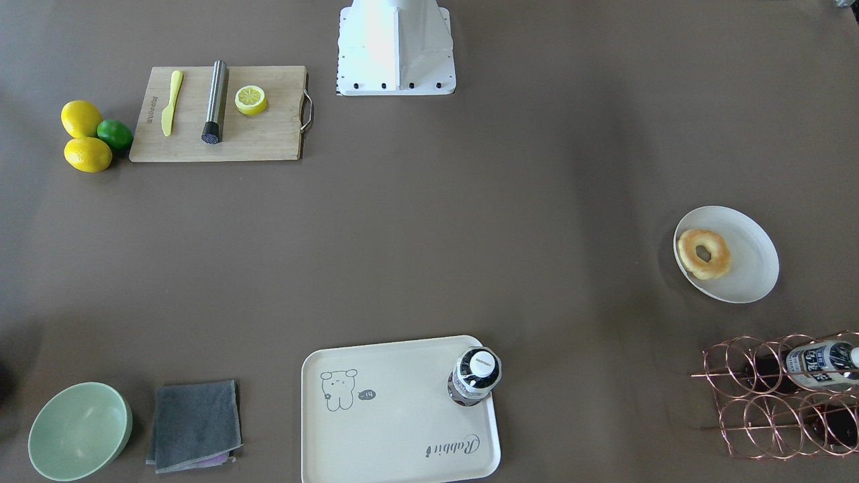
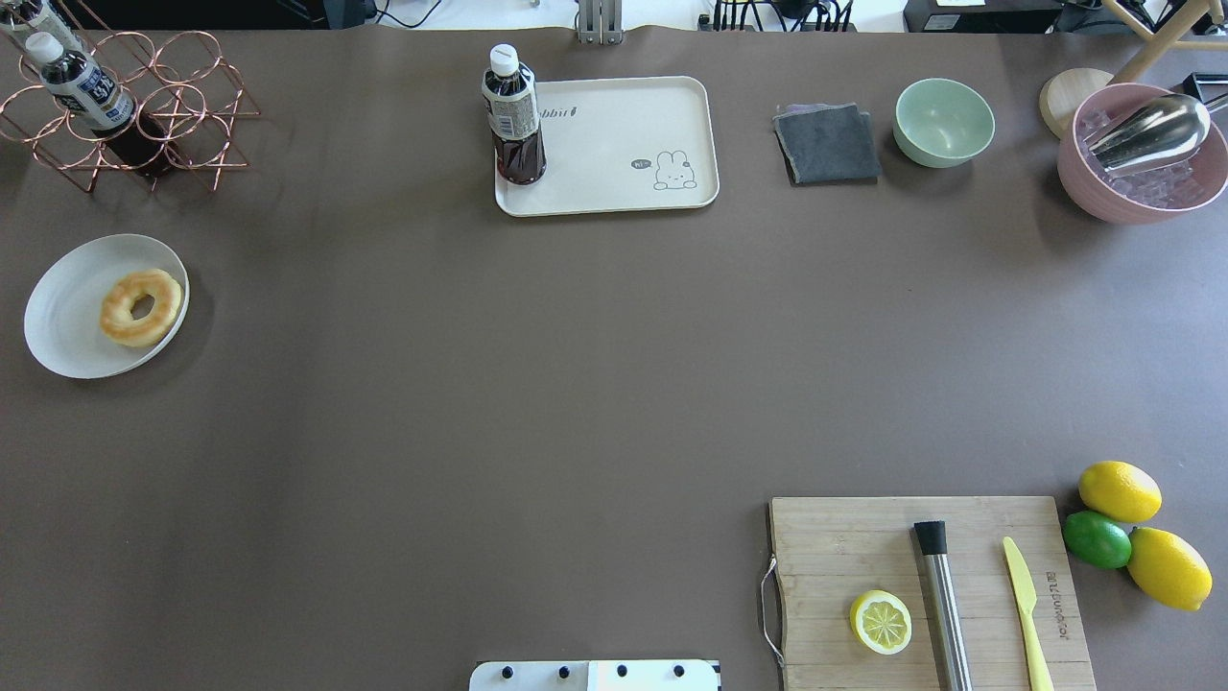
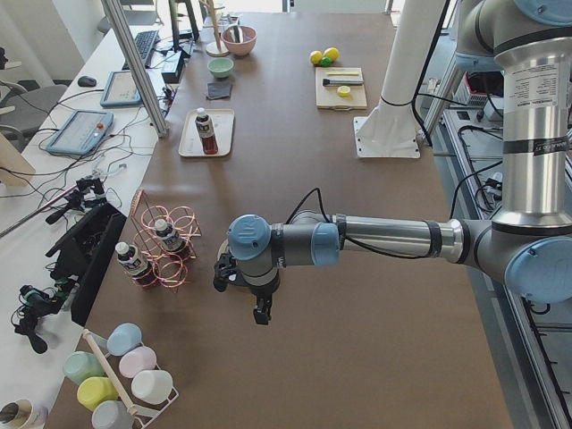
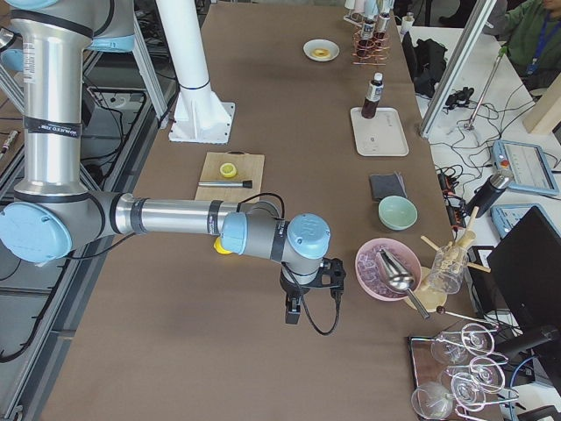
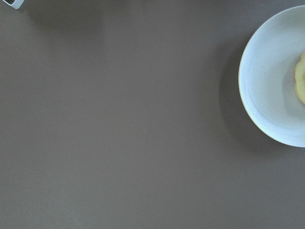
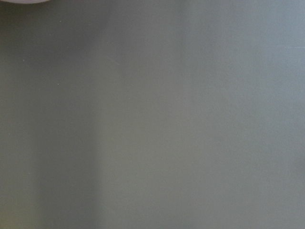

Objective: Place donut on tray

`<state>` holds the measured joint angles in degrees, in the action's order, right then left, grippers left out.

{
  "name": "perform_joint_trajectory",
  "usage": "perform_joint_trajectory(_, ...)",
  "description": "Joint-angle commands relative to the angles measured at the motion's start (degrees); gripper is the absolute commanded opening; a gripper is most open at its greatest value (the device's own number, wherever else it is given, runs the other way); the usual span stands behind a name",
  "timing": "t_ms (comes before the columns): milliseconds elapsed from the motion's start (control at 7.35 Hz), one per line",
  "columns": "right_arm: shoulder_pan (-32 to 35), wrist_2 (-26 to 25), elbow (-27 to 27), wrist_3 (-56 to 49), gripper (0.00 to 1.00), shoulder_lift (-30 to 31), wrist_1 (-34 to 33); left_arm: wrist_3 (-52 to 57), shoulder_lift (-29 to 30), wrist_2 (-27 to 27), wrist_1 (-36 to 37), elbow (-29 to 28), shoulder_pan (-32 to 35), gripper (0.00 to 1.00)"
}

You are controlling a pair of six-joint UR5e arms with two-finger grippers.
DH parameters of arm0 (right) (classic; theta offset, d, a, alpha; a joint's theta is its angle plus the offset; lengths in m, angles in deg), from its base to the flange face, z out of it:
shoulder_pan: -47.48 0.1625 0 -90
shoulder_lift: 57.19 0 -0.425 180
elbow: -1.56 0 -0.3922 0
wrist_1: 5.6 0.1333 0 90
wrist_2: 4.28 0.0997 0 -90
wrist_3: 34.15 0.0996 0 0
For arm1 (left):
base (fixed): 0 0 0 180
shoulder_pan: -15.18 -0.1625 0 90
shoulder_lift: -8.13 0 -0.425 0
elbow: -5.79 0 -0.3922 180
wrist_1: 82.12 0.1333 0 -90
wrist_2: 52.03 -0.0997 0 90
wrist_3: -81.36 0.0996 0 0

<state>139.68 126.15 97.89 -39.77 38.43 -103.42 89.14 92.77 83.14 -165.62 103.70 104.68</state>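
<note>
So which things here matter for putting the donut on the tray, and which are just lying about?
Job: donut, the white plate under it, tray, bottle standing on the tray.
Lying about: cutting board, lemon half, whole lemons, lime, green bowl, grey cloth, wire rack.

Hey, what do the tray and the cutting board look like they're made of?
The tray looks like matte cream plastic, perhaps melamine: smooth moulded rim, printed drawing. The cutting board looks like pale wood: visible grain lines.
</note>
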Motion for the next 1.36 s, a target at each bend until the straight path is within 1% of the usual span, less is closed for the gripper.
perform_joint_trajectory(0,0.09,0.00,0.00,0.00,1.00,0.00,0.00,0.12,0.00,-0.07,0.09,0.18,-0.03,0.98)
perform_joint_trajectory(408,0.00,0.09,0.00,0.09,1.00,0.00,0.00,0.03,1.14,0.01,-0.17,0.70,-0.12,0.98)
perform_joint_trajectory(544,0.09,0.61,0.09,0.26,1.00,0.00,0.00,-0.14,3.06,0.01,-1.92,0.71,-0.38,0.98)
perform_joint_trajectory(680,0.09,0.79,0.09,0.61,1.00,0.00,-0.09,-0.23,4.73,0.10,-6.81,-1.21,-0.56,0.98)
perform_joint_trajectory(816,0.09,0.79,0.09,0.61,1.00,0.09,0.00,-0.23,5.79,0.45,-9.99,-4.10,-0.56,0.98)
perform_joint_trajectory(1088,0.09,0.87,0.17,0.70,1.00,-0.70,0.00,-0.14,5.80,0.63,-11.42,-4.92,-0.56,0.98)
perform_joint_trajectory(1224,0.00,2.36,0.78,0.79,1.00,-0.88,-0.09,-3.45,6.50,2.20,-13.25,-4.31,-0.56,0.98)
